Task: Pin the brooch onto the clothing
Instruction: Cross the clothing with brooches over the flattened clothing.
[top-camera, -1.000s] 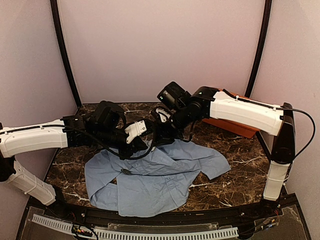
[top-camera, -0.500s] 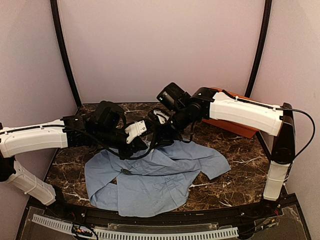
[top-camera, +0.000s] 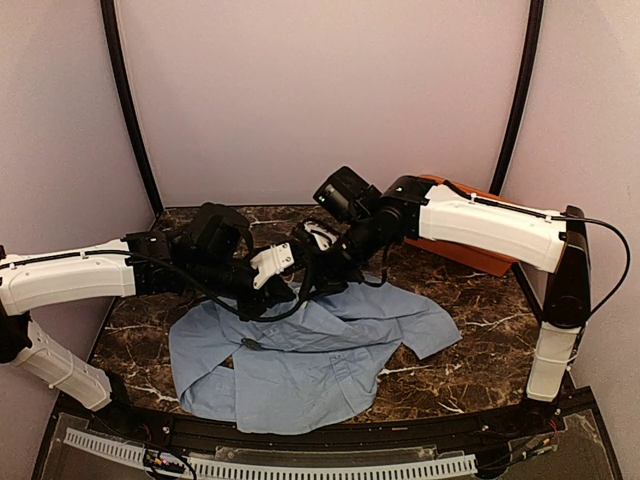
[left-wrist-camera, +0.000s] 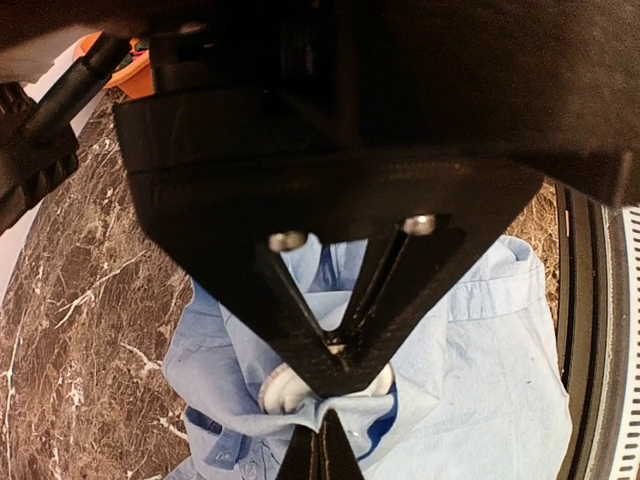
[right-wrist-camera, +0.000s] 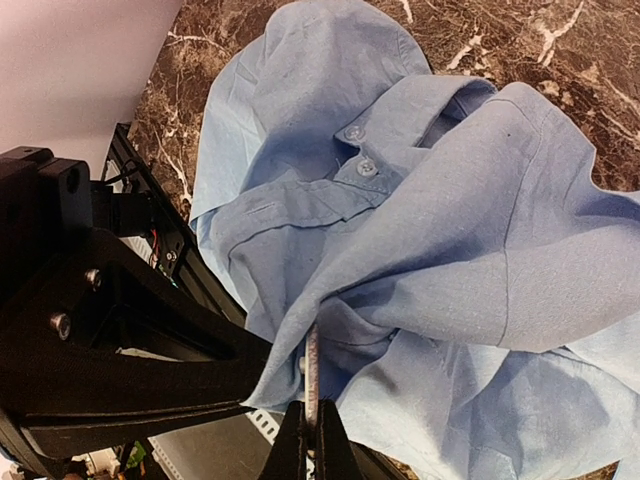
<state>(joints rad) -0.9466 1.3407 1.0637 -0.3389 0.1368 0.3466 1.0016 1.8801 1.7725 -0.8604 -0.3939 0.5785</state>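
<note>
Left gripper (left-wrist-camera: 322, 445) is clenched on a raised fold at the shirt's (top-camera: 330, 360) 12 o'clock edge, while the brooch (top-camera: 251, 343), apparently unpinned, is in the right gripper at that fold, so pinning remains.

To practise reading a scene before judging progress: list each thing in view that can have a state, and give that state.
left gripper, shut on a fold of the shirt.
right gripper, shut on the brooch close beside it.
shirt, crumpled, its 12 o'clock edge lifted by the left gripper.
brooch, held by the right gripper against the shirt.
orange bin, standing at the rear right.
</note>
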